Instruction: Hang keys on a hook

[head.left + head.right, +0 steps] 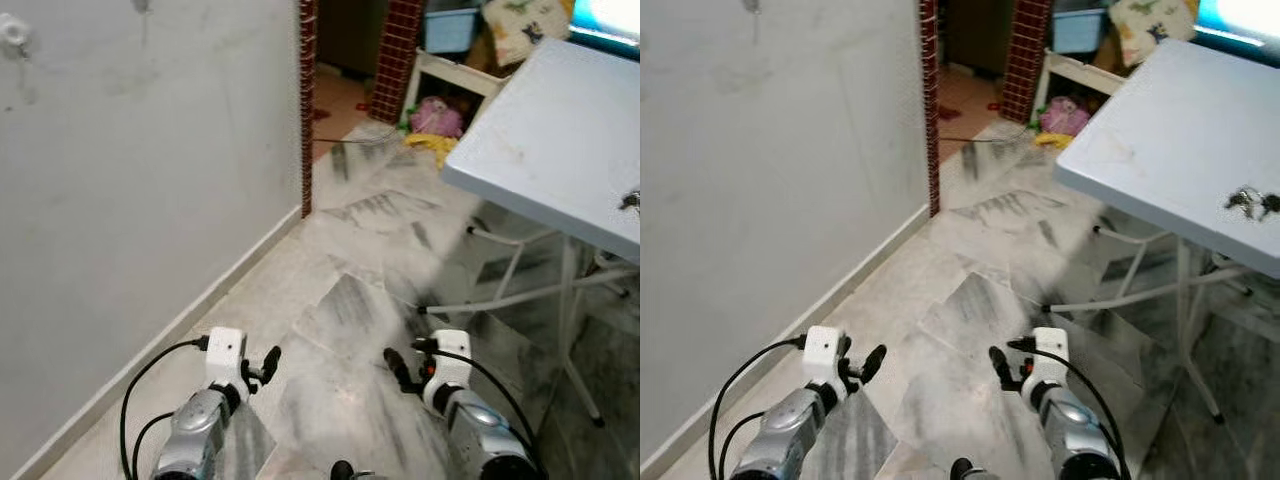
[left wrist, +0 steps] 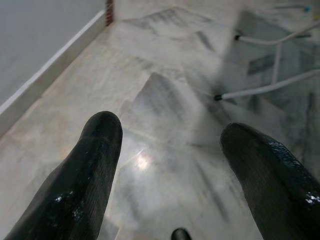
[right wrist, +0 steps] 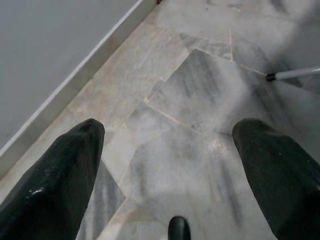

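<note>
The small dark bunch of keys [image 1: 1252, 203] lies on the pale grey-blue flat-topped desk [image 1: 1160, 140], towards its front edge and well apart from both hands. A small white round hook [image 1: 14, 32] sits high on the plain grey plaster wall [image 1: 150, 180] to the robot's left — probably the target, though it is too small to be sure.

Both arms are held low over the grey-veined marble floor [image 1: 350, 300]. The left hand [image 1: 262, 366] is empty with its two black fingers [image 2: 85, 170] spread wide; the right hand [image 1: 1006, 371] is likewise empty and wide, fingers [image 3: 55, 175] parted over bare tiles.

The step in hand, as I judge it, is getting to the keys. The robot should turn right and square up to the desk until the keys sit in front of the right arm, stopping short of the white metal desk legs [image 1: 560, 300] — these splay across the floor and could catch a foot. The right hand looks the natural choice, coming from above, fingers straddling the bunch. A loose bunch may slide on the smooth top, so closing slowly and low against the surface seems wise.
</note>
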You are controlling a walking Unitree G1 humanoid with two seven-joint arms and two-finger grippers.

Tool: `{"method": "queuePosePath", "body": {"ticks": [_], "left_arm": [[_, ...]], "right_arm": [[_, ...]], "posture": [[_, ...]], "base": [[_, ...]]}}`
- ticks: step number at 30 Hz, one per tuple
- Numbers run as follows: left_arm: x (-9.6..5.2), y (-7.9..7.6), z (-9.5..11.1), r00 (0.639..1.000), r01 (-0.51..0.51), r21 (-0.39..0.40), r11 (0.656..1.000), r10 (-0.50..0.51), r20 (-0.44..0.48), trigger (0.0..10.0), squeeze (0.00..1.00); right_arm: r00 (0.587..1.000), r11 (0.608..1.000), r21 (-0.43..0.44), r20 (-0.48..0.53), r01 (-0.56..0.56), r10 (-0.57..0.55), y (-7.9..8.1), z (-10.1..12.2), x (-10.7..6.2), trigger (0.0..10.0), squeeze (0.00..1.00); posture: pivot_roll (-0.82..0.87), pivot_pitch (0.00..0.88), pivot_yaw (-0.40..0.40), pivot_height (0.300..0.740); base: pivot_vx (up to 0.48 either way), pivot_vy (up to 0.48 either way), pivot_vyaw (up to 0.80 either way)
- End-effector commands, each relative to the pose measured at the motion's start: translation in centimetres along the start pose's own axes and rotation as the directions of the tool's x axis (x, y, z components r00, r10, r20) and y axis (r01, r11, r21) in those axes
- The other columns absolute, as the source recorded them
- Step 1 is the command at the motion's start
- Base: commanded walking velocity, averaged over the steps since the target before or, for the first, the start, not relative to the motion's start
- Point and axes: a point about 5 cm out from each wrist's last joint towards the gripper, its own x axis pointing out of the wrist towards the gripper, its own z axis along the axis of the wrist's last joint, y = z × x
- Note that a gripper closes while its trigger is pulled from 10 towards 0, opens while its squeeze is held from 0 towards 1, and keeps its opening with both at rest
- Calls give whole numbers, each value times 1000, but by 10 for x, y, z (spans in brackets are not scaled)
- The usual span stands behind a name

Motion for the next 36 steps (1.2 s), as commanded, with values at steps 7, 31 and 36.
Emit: {"method": "queuePosePath", "body": {"ticks": [7,31,36], "left_arm": [[-4,9,-7,999,-31,-5,1000,31,-39,10000,0],[5,0,-3,999,-32,-40,999,30,-39,10000,0],[4,-1,-5,999,-26,-40,999,24,-43,10000,0]], "right_arm": [[999,1000,13,31,19,-19,-3,9,0,10000,0],[998,1000,18,62,11,-12,3,16,2,10000,0],[998,1000,19,68,9,-10,4,18,3,10000,0]], "posture": [[20,83,-18,740],[-3,74,-12,740],[-8,75,-7,740]], "base": [[0,0,-781],[0,0,-517],[0,0,0]]}}
